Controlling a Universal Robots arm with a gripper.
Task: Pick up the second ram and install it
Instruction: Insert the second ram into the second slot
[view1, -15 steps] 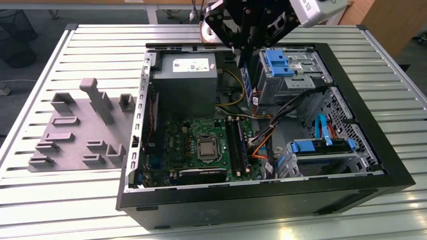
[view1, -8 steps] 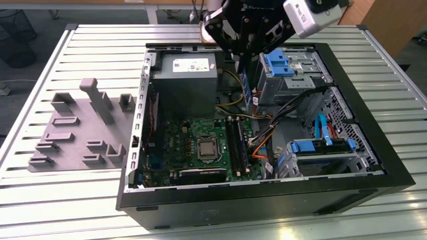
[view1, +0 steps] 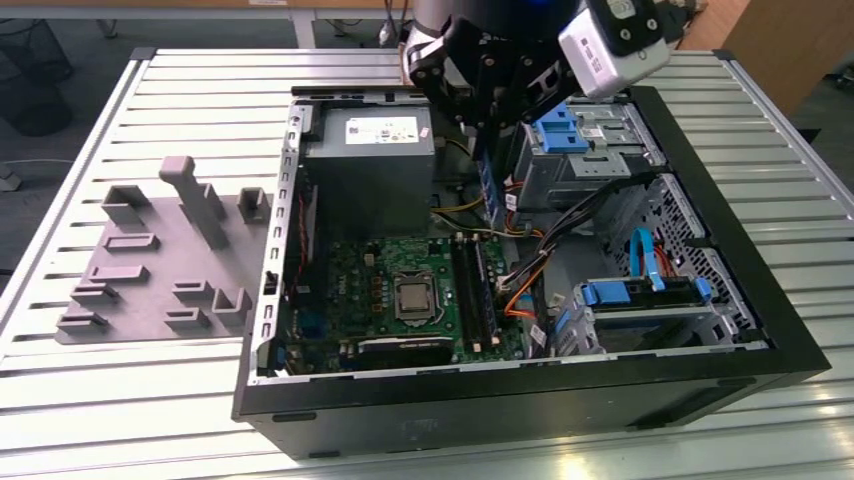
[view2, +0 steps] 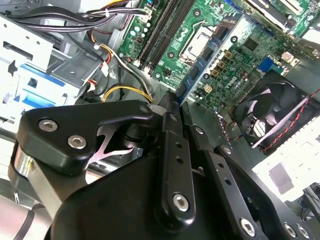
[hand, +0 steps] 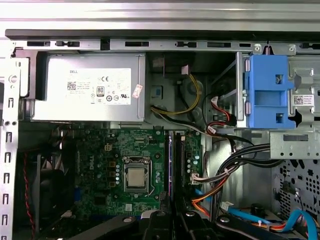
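Note:
The second ram (view1: 493, 195), a narrow blue-green stick, hangs on end from my gripper (view1: 491, 150), which is shut on its upper part above the open computer case (view1: 534, 400). It hovers over the back of the green motherboard (view1: 360, 280), just above the far end of the dark memory slots (view1: 470, 290). In the second wrist view the black fingers (view2: 172, 145) pinch the second ram (view2: 210, 57), which points toward the board. In the first wrist view my gripper (hand: 172, 220) sits in line with the memory slots (hand: 179, 160).
A grey power supply (view1: 371, 150) stands close to the stick on the exterior view's left, and blue drive brackets (view1: 561, 125) and bundled cables (view1: 534, 270) on its right. The processor socket (view1: 414, 297) lies beside the slots. A grey fixture block (view1: 160, 260) rests outside the case.

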